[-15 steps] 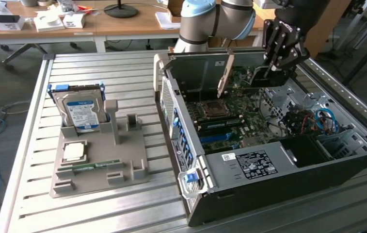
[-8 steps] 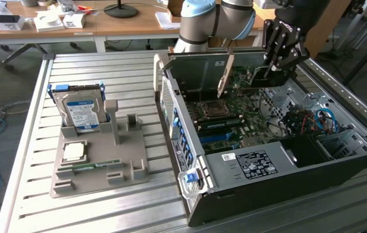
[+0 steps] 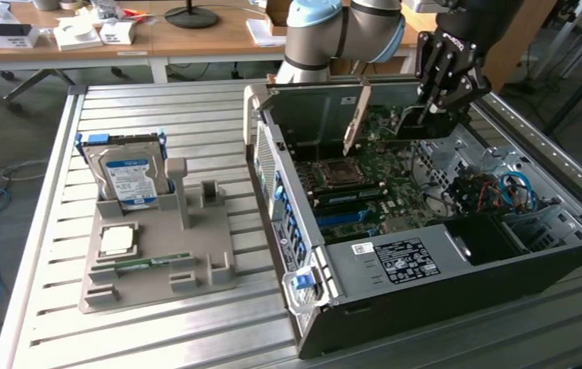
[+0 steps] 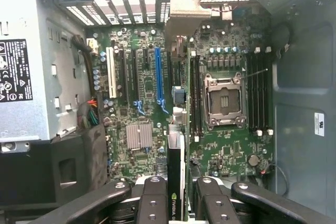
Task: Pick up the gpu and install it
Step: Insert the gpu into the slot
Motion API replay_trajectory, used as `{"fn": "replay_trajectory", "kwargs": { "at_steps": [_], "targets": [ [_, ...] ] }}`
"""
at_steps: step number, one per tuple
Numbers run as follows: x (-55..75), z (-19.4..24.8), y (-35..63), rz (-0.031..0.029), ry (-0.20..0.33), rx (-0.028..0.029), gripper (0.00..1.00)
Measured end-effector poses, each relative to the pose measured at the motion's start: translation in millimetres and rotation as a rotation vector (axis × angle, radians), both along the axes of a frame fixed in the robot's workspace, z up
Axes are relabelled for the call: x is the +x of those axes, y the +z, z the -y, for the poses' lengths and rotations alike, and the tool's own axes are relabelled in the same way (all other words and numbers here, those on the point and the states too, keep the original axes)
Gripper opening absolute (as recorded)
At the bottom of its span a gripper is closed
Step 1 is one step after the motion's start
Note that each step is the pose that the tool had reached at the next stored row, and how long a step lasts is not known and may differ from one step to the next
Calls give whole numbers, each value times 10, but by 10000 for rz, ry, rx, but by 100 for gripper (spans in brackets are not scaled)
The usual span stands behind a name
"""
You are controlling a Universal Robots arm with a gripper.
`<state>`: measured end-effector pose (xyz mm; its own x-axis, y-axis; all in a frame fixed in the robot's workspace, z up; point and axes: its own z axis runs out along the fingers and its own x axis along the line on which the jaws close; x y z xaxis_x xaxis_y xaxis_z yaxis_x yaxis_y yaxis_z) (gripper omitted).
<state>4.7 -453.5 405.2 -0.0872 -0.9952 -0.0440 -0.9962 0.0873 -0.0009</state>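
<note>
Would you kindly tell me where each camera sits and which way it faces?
Exterior view: off the arm, raised, looking down at the table and open computer case; arm and pincer show.
Wrist view: on the wrist, facing the motherboard; pincer fingers grip the gpu.
Shared: computer case, motherboard, CPU socket.

The counter here is bare metal, ribbed all over with parallel slats, pale grey. Two things sit straight on it. Toward the exterior view's left is a grey moulded parts holder. Close beside it toward the right, with a narrow strip of slats between them, is a black desktop computer case, laid on its side, open side up.
</note>
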Motion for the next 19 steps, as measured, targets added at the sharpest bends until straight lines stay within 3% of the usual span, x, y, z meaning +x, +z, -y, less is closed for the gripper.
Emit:
{"fn": "replay_trajectory", "kwargs": {
  "at_steps": [12, 19],
  "targets": [
    [0, 153, -73, -37, 1, 3, 26],
    [0, 160, -76, -43, 1, 2, 26]
  ]
}}
